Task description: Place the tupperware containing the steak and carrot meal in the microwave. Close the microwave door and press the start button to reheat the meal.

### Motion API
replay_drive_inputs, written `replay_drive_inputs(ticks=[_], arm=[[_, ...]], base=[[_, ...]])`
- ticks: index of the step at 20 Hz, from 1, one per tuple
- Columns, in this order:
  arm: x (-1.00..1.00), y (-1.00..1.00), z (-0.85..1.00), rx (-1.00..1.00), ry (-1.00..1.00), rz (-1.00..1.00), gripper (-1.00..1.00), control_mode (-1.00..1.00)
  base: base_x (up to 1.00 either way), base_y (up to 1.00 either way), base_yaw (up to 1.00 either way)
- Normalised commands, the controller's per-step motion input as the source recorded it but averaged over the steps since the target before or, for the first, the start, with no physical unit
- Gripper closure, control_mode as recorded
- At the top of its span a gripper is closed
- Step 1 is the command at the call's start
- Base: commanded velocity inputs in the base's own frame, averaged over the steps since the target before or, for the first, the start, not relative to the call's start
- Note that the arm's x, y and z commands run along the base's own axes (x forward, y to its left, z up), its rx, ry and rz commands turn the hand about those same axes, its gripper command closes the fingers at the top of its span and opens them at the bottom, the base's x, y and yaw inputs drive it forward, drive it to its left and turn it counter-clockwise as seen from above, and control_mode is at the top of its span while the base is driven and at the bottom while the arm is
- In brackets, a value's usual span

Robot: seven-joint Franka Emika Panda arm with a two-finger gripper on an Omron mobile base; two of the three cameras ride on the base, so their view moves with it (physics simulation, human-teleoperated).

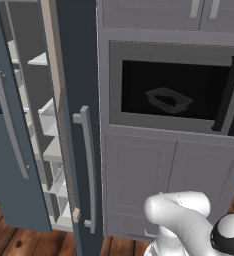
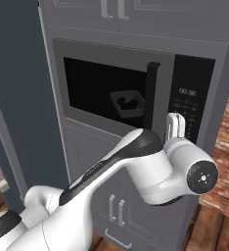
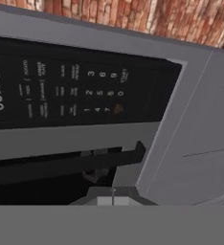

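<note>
Tupperware [image 2: 127,104] sits behind the shut microwave door [image 2: 106,90] — closed jaws outside.

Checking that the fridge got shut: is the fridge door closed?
No, the left base view shows the fridge door swung open, with the shelves inside exposed.
</note>
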Motion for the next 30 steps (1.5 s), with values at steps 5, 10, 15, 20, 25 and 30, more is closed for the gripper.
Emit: replay_drive_inputs(ticks=[5,10,15,20,25,30], arm=[[0.15,-0.15,-0.19,0.00,0.00,-0.10,1.00,-1.00],[0.24,-0.06,-0.09,0.00,0.00,-0.02,1.00,-1.00],[0.26,-0.08,-0.03,0.00,0.00,0.00,1.00,-1.00],[0.19,-0.12,-0.07,0.00,0.00,0.00,1.00,-1.00],[0.14,-0.12,-0.11,0.00,0.00,0.00,1.00,-1.00],[0.09,-0.14,-0.12,0.00,-0.01,0.00,1.00,-1.00]], base=[[0.00,0.00,0.00],[0.00,0.00,0.00],[0.00,0.00,0.00],[0.00,0.00,0.00],[0.00,0.00,0.00],[0.00,0.00,0.00]])
